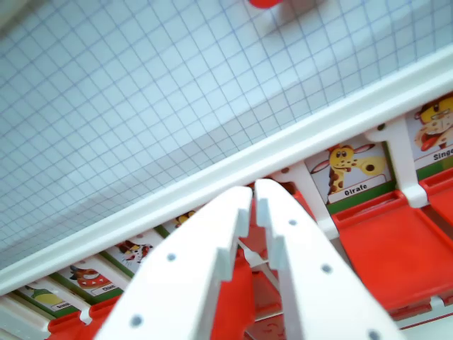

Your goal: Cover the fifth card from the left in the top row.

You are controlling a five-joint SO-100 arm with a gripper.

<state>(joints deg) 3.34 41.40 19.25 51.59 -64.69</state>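
While gripper (253, 205) hangs nearly closed, holding nothing, giraffe card (352, 170) shows uncovered beside red flap (396, 244).

White tool (253, 197), jaws nearly together (only a narrow gap), tips pointing up-frame

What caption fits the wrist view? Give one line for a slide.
White gripper nearly closed over a red-flapped card board, near its white rail, left of the giraffe card, gridded mat beyond.

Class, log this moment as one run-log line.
gripper: white plastic gripper nearly closed, holding nothing | position: over red flaps | nearby: giraffe picture card uncovered
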